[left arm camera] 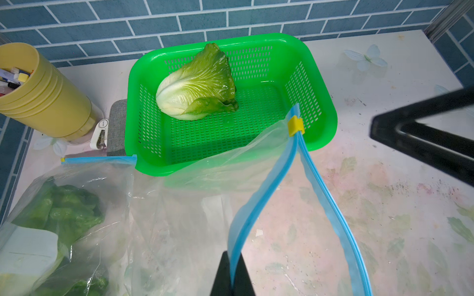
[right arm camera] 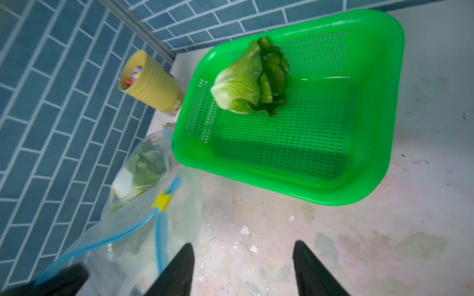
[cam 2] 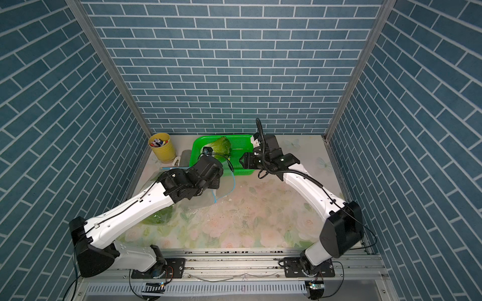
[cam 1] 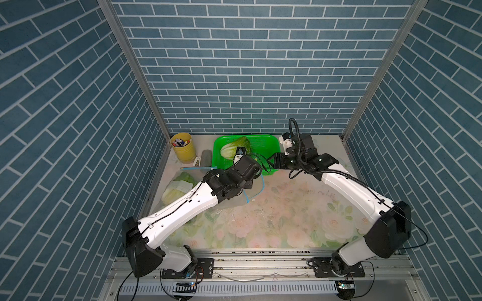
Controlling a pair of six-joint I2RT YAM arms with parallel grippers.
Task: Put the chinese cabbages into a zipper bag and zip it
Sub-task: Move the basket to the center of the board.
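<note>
Only one chinese cabbage [left arm camera: 196, 87] lies in the green basket [left arm camera: 331, 120], upper middle of the left wrist view. More cabbage [left arm camera: 66, 212] shows through a second clear bag [left arm camera: 112, 184] at lower left. The left hand [left arm camera: 233, 266] pinches the zipper bag [left arm camera: 184, 225] by its blue rim, mouth gaping. The right hand [right arm camera: 243, 246] hangs spread above the tabletop [right arm camera: 359, 243], holding nothing.

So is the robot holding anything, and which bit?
The left gripper pinches the zipper bag by one blue zip strip of its open mouth; the right gripper has open jaws, holding nothing.
</note>
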